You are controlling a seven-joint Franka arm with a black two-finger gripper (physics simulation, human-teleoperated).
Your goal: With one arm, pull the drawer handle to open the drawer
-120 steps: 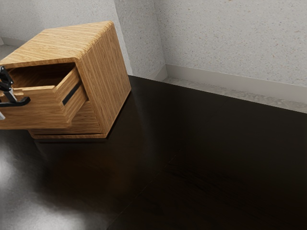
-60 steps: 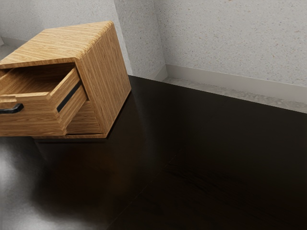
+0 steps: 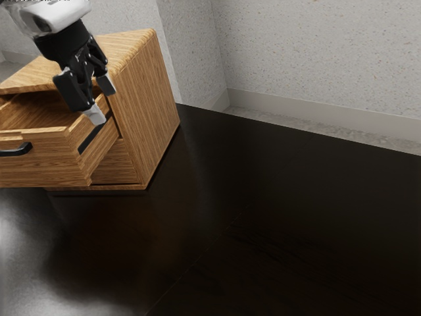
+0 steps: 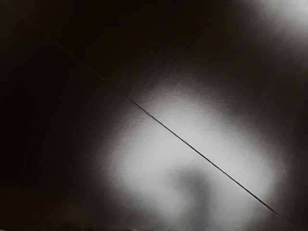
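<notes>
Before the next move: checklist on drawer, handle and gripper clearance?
1. Drawer pulled out of the cabinet: ok.
2. Handle free, nothing gripping it: ok.
3. Gripper apart from the handle, up by the drawer's side wall near the cabinet: ok.
4. Gripper clear of the drawer wall and cabinet edge: cannot tell.
5. Drawer at full travel: cannot tell.

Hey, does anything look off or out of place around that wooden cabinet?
Nothing stands out. The drawer sits pulled out of the wooden cabinet, level and unbroken, with nothing spilled. The claw hangs above the drawer's side wall, apart from the black handle at its front.
</notes>
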